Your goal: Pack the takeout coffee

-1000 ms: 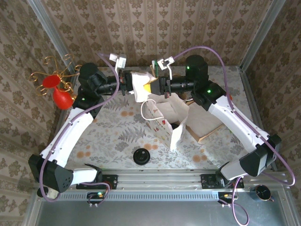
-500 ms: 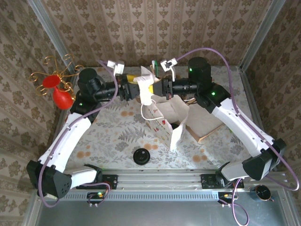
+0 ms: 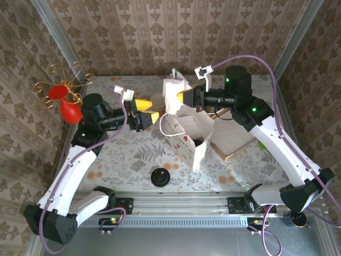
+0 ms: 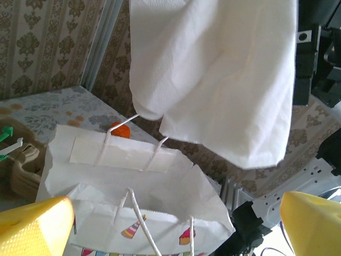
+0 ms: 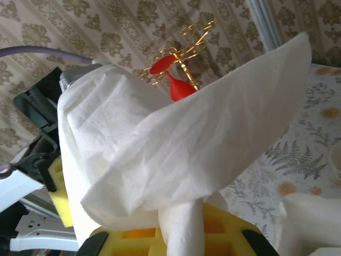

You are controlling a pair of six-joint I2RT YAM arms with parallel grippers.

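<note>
My right gripper is shut on a white paper napkin, which hangs above the open mouth of the white paper bag. In the right wrist view the napkin fans out from the pinch of that gripper. My left gripper stands open to the left of the napkin, apart from it. Its wrist view shows its yellow fingertips spread wide, the gripper facing the bag with the napkin above. The takeout coffee is hidden.
A flat black lid lies near the front edge. Lidless beige cups stand behind the left gripper. A brown cardboard piece lies to the right of the bag. A red and gold ornament stands at the far left wall.
The left gripper has opened, let go of the napkin and drawn back to the left. The right gripper has carried the napkin a little to the right, above the bag.
</note>
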